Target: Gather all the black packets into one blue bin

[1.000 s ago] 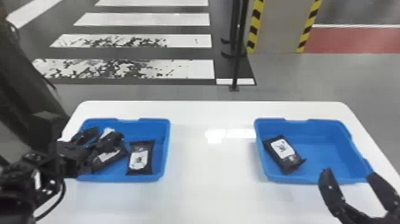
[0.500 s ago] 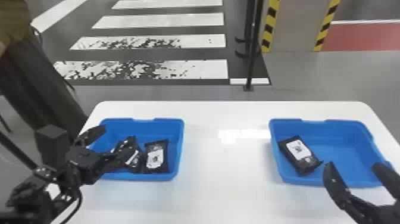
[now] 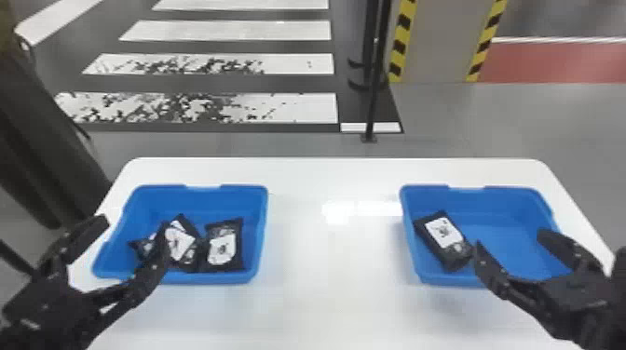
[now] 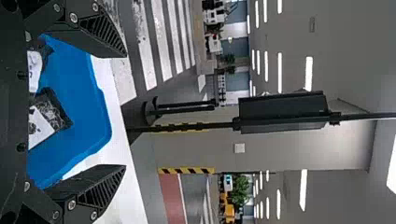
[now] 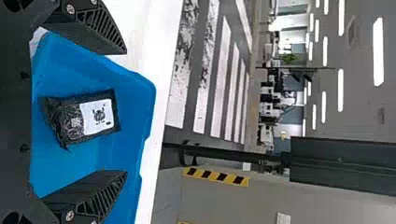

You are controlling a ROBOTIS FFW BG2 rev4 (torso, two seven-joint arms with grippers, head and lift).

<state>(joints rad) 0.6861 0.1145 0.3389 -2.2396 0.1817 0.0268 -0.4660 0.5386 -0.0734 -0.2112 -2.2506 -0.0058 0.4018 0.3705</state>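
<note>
The left claw (image 3: 132, 226), spread wide and empty, is over a blue bin (image 3: 214, 278) holding several black packets (image 3: 222, 246). Beside the empty, wide-open right claw (image 3: 511, 241), one packet (image 3: 442, 239) lies in the other bin (image 3: 489, 200), probably the only transfer left.

Beyond a white, round-cornered table (image 3: 316, 302), white crosswalk stripes (image 3: 233, 30) mark the dark grey floor (image 3: 209, 84) near a thin black pole (image 3: 374, 95), under long white lights (image 5: 340, 88) on probably a grey ceiling (image 5: 362, 112).
</note>
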